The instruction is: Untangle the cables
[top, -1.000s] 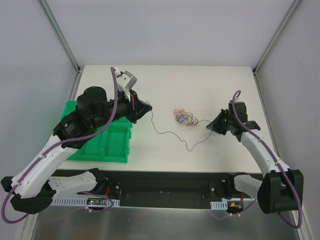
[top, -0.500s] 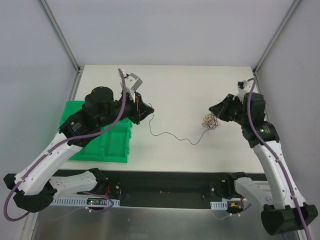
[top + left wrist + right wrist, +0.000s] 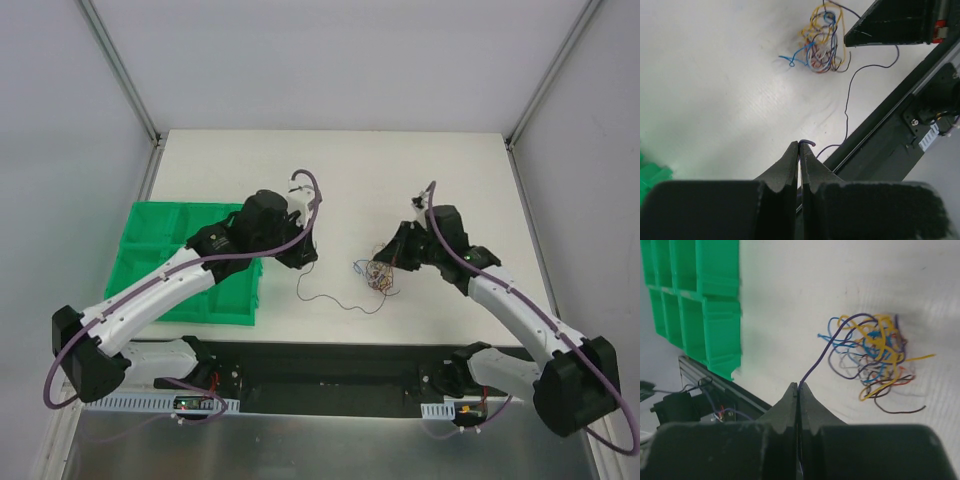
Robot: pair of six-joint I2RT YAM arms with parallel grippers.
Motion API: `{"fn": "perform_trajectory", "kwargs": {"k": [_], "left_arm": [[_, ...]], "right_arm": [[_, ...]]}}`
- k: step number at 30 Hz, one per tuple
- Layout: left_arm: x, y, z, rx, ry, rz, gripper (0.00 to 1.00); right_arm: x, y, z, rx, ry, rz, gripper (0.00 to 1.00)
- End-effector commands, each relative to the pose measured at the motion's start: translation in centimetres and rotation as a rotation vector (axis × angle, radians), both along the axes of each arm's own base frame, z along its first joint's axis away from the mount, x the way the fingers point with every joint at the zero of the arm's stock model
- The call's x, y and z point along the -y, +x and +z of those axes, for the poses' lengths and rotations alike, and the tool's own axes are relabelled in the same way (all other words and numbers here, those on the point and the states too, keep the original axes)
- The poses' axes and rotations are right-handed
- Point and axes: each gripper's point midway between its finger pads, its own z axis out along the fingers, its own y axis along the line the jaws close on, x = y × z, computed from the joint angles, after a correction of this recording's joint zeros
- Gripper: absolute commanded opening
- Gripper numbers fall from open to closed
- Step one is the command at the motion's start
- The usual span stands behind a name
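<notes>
One high fixed view and two low wrist views over the surface (image 3: 340, 170).
The top camera looks steeply down from the near edge over the whole scene. The left wrist camera looks along the left end effector (image 3: 799, 149) toward the cables (image 3: 821, 37), fairly near. The right wrist camera, closer still, looks along the right end effector (image 3: 798, 389) at the same wad, with the green bin (image 3: 715, 295) beyond. All three views share the cables.
</notes>
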Motion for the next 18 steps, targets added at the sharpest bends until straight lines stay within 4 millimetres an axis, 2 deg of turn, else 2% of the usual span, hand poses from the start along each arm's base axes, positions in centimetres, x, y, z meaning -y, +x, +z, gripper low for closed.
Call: {"fn": "perform_trajectory", "kwargs": {"k": [1,4,8,10,12,15,18], "left_arm": [[0.4,-0.4,-3.5,-0.096,0.036,0.011,0.00],[0.8,-1.2,-5.1,-0.153,0.040,-0.027,0.00],[2.3,-2.2,-5.2,-0.135,-0.072,-0.112,0.00],[3.6,-2.5,-3.9,-0.115,-0.169,-0.156,0.00],[4.5,-2.6,-3.3,-0.112,-0.239,-0.174,0.00],[5.5,-1.5,-3.3,-0.101,-0.292,-0.144,0.00],[6.4,-1.0,-3.8,-0.120,-0.320,-0.140,0.00]], "right_arm": [[-3.8,1.1,3.1,0.109,0.085,0.033,0.01],[-4.1,1.2,2.6,0.073,0.112,-0.022,0.01],[-4.9,1.8,1.9,0.022,0.273,-0.135,0.01],[-5.5,1.8,0.6,-0.038,0.329,-0.193,0.01],[-6.6,2.1,0.3,-0.063,0.383,-0.206,0.01],[-8.3,2.1,0.2,-0.127,0.423,-0.198,0.01],[-8.7,1.7,-0.8,-0.191,0.425,-0.253,0.01]]}}
